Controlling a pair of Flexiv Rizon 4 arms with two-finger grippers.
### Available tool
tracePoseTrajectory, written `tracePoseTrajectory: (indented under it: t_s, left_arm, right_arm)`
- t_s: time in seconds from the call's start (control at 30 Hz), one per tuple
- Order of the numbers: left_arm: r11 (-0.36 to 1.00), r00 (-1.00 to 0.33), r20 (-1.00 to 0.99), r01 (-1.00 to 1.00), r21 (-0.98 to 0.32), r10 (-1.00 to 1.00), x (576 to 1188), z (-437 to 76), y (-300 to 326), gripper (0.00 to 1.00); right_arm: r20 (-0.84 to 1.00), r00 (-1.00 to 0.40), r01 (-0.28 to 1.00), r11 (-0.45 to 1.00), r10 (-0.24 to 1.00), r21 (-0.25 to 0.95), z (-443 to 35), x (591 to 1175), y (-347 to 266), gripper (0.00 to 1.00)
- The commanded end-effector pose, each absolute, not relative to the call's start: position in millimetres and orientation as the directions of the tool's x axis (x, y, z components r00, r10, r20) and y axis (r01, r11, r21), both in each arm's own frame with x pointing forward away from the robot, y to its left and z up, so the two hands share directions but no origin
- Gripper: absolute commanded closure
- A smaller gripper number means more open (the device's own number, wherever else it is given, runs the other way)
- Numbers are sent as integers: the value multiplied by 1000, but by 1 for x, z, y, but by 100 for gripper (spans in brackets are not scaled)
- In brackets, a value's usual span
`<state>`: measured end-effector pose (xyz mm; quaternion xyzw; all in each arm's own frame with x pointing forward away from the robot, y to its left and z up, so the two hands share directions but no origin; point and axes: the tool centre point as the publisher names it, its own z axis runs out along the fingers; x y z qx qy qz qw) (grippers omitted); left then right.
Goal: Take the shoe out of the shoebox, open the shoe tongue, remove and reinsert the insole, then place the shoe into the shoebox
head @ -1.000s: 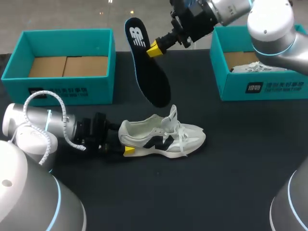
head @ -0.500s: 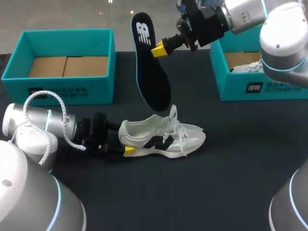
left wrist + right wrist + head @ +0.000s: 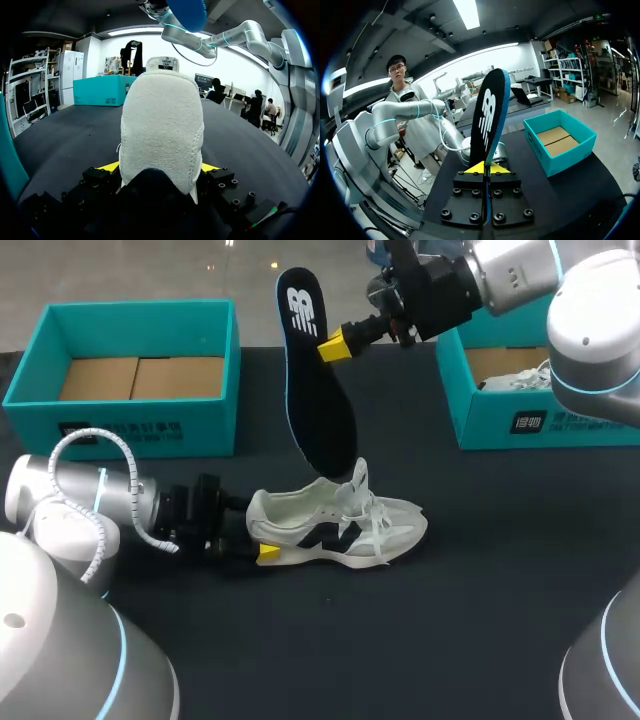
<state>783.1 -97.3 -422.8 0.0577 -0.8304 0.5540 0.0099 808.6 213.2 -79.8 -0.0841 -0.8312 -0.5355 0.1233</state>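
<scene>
The right gripper (image 3: 335, 343) pinches the insole (image 3: 315, 400) by one edge; on re-entry it may twist or snag, shoving the shoe (image 3: 340, 520) that the left gripper (image 3: 259, 537) clamps at the heel.

White-and-black mesh sneaker (image 3: 162, 130): the heel fills the left wrist view, so most of the shoe ahead of the left gripper (image 3: 159, 167) is hidden (toe, most of the laces), but the tongue's top shows. Only yellow slivers of its fingers (image 3: 109, 166) show. Black foam insole with blue rim (image 3: 487, 125): the clamped end is buried inside the right gripper (image 3: 484, 168). Teal cardboard shoebox (image 3: 520, 420) beside it: arm covers one corner, white contents unclear.
</scene>
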Motion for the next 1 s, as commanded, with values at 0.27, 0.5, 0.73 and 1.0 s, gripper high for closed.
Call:
tracePoseTrajectory:
  t_s: [0.27, 0.5, 0.73, 1.0]
  left_arm:
    - [380, -993, 81, -107, -919, -85, 783, -423, -98, 100]
    - [380, -993, 81, -107, -919, -85, 783, -423, -98, 100]
    - [380, -993, 81, -107, -919, -85, 783, -423, -98, 100]
    - [380, -993, 81, -107, -919, -85, 783, -423, -98, 100]
  right_arm:
    - [314, -940, 342, 402, 136, 849, -71, 760, 184, 100]
    - [342, -920, 391, 395, 193, 831, -72, 746, 173, 100]
    - [379, -893, 447, 378, 242, 811, -82, 733, 163, 100]
    - [436, -861, 507, 369, 261, 779, -94, 716, 159, 100]
